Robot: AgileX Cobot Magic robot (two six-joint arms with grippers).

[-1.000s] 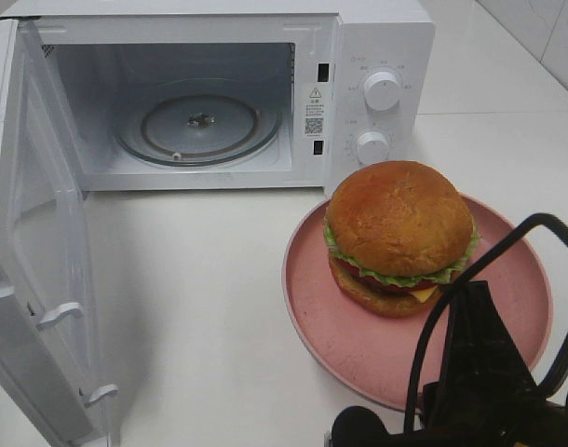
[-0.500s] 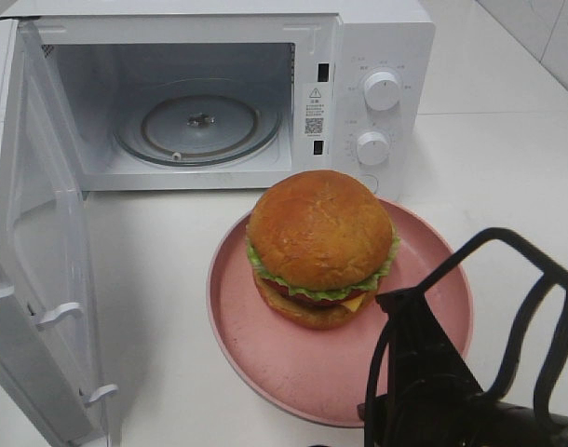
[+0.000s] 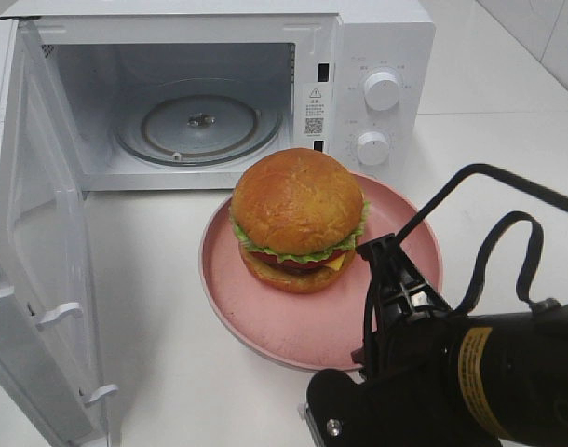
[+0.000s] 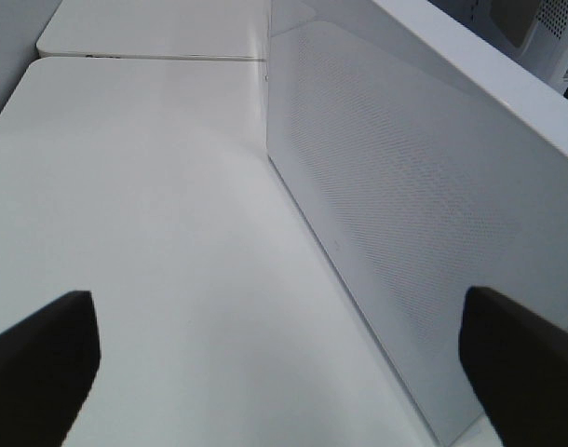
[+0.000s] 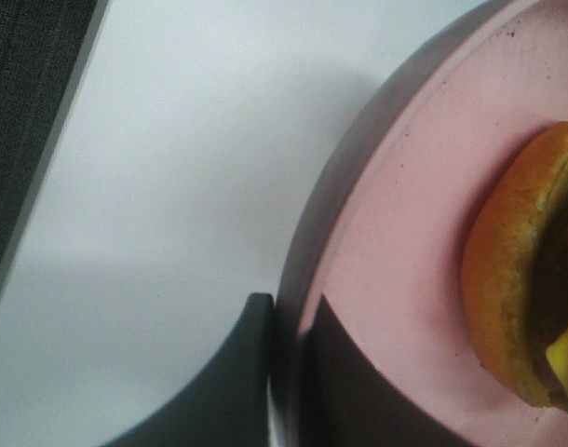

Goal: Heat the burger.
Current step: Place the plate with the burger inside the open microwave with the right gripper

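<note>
Counter (image 3: 172,279): burger (image 3: 298,209) beyond jaws on plate (image 3: 265,326)

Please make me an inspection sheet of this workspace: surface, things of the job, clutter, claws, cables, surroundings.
Surface: white tabletop, smooth, no spills seen.
Job's things: burger upright on the pink plate, in front of the microwave; its door is open and nothing lies on the glass turntable.
Clutter: nothing seen.
Claws: right claw shut on the pink plate's rim, one finger outside and one inside; left claw open, holding nothing, beside the door's outer face.
Cables: black cable loops above the right arm, near the plate's edge.
Surroundings: white tiles at the far right corner.
</note>
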